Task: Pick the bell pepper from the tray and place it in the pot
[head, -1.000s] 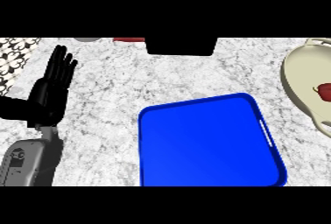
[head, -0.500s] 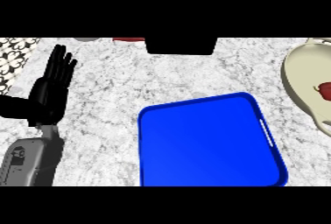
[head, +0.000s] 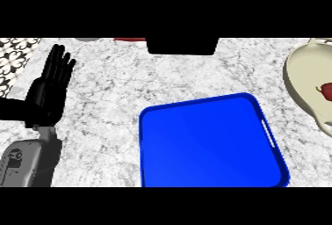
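Note:
A blue tray (head: 207, 145) lies on the marble counter at the lower middle, and nothing rests on it. At the right edge stands a cream pot (head: 303, 83), partly cut off by the frame. A red bell pepper (head: 325, 90) shows inside the pot, close to the frame's edge. My left hand (head: 47, 92) rests open at the left, fingers straight and pointing up, well apart from the tray. My right hand does not show.
A black object (head: 182, 45) sits at the counter's far edge, top middle. A red thing (head: 130, 39) and a grey one (head: 85, 39) peek in beside it. A patterned surface (head: 14, 55) borders the counter at the upper left.

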Robot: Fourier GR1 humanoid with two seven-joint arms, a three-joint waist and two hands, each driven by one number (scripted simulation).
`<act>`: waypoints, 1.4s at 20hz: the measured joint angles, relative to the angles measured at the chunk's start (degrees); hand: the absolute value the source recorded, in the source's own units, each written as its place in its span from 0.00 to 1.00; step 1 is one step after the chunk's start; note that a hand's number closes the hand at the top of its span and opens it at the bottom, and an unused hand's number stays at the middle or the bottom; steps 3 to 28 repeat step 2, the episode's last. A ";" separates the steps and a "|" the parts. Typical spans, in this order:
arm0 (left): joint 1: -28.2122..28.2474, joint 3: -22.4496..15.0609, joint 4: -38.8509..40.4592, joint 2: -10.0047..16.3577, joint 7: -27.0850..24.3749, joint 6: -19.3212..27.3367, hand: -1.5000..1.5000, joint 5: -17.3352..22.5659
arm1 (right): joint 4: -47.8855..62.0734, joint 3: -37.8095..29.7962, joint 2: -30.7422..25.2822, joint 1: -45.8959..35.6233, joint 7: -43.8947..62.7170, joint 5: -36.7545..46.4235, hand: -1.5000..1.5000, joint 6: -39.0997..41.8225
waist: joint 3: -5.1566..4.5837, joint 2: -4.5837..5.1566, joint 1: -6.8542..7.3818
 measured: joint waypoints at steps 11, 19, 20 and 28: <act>0.31 -0.23 -0.33 -0.27 -0.02 0.04 0.50 -0.04 | -0.06 -0.35 -0.88 1.00 -0.08 -0.32 0.00 0.71 | 0.04 0.01 0.08; 0.31 -0.23 -0.33 -0.27 -0.02 0.04 0.50 -0.04 | -0.06 -0.35 -0.88 1.00 -0.08 -0.32 0.00 0.71 | 0.04 0.01 0.08; 0.31 -0.23 -0.33 -0.27 -0.02 0.04 0.50 -0.04 | -0.06 -0.35 -0.88 1.00 -0.08 -0.32 0.00 0.71 | 0.04 0.01 0.08; 0.31 -0.23 -0.33 -0.27 -0.02 0.04 0.50 -0.04 | -0.06 -0.35 -0.88 1.00 -0.08 -0.32 0.00 0.71 | 0.04 0.01 0.08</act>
